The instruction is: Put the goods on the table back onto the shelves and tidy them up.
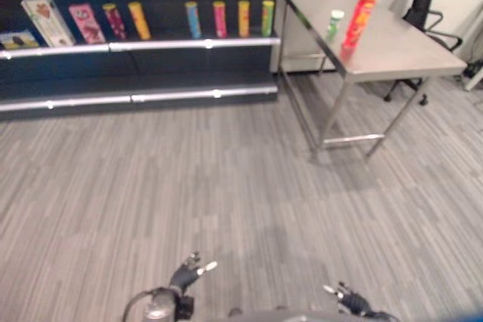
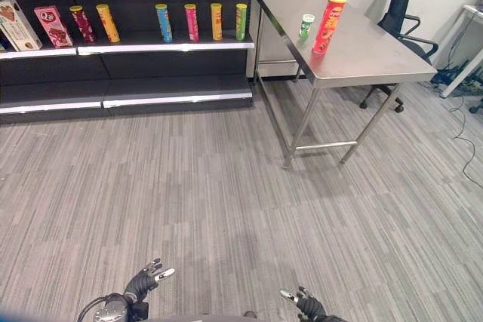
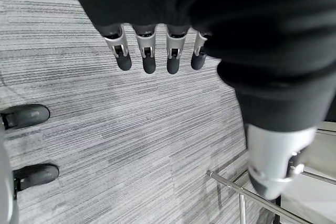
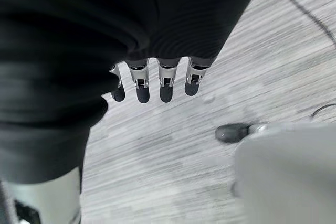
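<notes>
- Wide grey floor (image 2: pixel 226 186) lies bare in front of the shelves (image 2: pixel 128 39) and the steel table (image 2: pixel 355 54)
- Red can (image 2: pixel 328 24) and small green can (image 2: pixel 306 26) stand close together near the table's near-left edge
- Black chair (image 2: pixel 396 9) stands behind the table

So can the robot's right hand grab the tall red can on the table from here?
Probably not yet. The right hand hangs low and open, and a wide stretch of floor lies between it and the red can on the table. It would likely need to walk closer.
</notes>
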{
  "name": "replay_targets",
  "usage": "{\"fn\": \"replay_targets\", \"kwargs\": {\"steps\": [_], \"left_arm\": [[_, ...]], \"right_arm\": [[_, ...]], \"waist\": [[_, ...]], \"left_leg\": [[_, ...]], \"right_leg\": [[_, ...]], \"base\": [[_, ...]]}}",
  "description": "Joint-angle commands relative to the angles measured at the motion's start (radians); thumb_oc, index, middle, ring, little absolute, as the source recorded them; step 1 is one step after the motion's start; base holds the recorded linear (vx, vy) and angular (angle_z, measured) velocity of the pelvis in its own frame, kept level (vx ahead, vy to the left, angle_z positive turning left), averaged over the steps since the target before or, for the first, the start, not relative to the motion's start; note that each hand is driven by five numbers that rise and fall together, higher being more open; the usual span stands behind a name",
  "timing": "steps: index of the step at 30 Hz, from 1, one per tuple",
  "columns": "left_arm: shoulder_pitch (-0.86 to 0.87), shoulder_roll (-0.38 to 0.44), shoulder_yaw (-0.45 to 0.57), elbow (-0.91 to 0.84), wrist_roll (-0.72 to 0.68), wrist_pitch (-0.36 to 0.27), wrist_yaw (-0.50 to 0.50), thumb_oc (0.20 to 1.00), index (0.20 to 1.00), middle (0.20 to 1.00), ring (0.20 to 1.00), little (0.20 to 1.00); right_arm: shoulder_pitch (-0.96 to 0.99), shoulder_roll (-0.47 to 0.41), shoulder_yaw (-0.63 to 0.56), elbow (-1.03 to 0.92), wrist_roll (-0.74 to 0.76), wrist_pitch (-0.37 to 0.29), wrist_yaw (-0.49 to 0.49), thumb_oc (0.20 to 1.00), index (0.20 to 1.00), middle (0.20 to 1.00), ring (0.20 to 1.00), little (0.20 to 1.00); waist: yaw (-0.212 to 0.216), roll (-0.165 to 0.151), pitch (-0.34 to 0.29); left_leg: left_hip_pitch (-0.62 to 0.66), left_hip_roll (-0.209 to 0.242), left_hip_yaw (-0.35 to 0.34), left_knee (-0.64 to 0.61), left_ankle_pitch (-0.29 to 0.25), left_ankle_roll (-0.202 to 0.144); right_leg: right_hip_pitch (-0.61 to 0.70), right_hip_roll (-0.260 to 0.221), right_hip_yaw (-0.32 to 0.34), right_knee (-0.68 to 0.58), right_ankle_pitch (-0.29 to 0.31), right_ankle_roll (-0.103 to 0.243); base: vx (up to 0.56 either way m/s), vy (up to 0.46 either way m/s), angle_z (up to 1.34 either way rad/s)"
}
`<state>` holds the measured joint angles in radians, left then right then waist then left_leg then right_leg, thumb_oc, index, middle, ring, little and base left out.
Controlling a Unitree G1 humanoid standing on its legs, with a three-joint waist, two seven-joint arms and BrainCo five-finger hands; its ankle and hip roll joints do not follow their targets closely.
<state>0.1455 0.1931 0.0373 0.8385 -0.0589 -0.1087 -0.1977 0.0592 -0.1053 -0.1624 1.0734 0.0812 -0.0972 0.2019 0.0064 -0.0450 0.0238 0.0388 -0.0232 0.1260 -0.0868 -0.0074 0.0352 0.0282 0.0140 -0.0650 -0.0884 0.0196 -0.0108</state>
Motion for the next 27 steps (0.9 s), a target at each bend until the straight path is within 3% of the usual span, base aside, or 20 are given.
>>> {"fn": "replay_targets", "kwargs": {"steps": [1,17,20,22,27], "left_arm": [[-0.048,-0.017,-0.031,0.033,0.007,-0.031,-0.012,1.000,1.000,1.000,1.000,1.000],[-0.057,-0.036,-0.032,0.054,0.003,-0.023,-0.030,1.000,1.000,1.000,1.000,1.000],[-0.063,-0.042,-0.033,0.051,0.004,-0.023,-0.027,1.000,1.000,1.000,1.000,1.000],[-0.069,-0.040,-0.034,0.043,0.006,-0.021,-0.024,1.000,1.000,1.000,1.000,1.000],[-0.073,-0.047,-0.043,0.010,-0.009,-0.017,-0.026,1.000,1.000,1.000,1.000,1.000]], "right_arm": [[-0.024,-0.010,0.014,-0.029,0.023,-0.028,0.008,1.000,1.000,1.000,1.000,1.000],[-0.027,-0.038,0.017,-0.065,0.027,-0.028,0.000,1.000,1.000,1.000,1.000,1.000],[-0.021,-0.038,0.013,-0.055,0.024,-0.029,0.000,1.000,1.000,1.000,1.000,1.000],[-0.018,-0.041,0.012,-0.060,0.026,-0.029,-0.002,1.000,1.000,1.000,1.000,1.000],[0.001,-0.046,0.012,-0.104,0.043,-0.028,-0.005,1.000,1.000,1.000,1.000,1.000]], "waist": [[-0.002,0.022,-0.043],[-0.007,0.034,-0.043],[-0.012,0.036,-0.040],[-0.013,0.040,-0.033],[-0.009,-0.017,0.053]], "left_leg": [[-0.009,0.077,-0.007,0.000,0.026,-0.084],[-0.008,0.089,-0.008,0.000,0.025,-0.086],[0.003,0.099,-0.006,0.000,0.039,-0.091],[0.025,0.103,-0.006,0.000,0.089,-0.100],[-0.139,0.082,-0.044,0.387,0.087,-0.144]], "right_leg": [[-0.038,-0.038,-0.018,0.001,0.059,0.029],[-0.043,-0.030,-0.020,0.001,0.056,0.033],[-0.038,-0.025,-0.023,0.001,0.059,0.034],[-0.031,-0.015,-0.019,0.001,0.065,0.036],[0.009,-0.050,-0.022,0.001,0.103,0.036]], "base": [[0.00,0.000,0.00],[0.00,-0.006,0.00],[0.05,-0.055,0.00],[0.04,-0.058,0.00],[-0.01,-0.122,0.19]]}}
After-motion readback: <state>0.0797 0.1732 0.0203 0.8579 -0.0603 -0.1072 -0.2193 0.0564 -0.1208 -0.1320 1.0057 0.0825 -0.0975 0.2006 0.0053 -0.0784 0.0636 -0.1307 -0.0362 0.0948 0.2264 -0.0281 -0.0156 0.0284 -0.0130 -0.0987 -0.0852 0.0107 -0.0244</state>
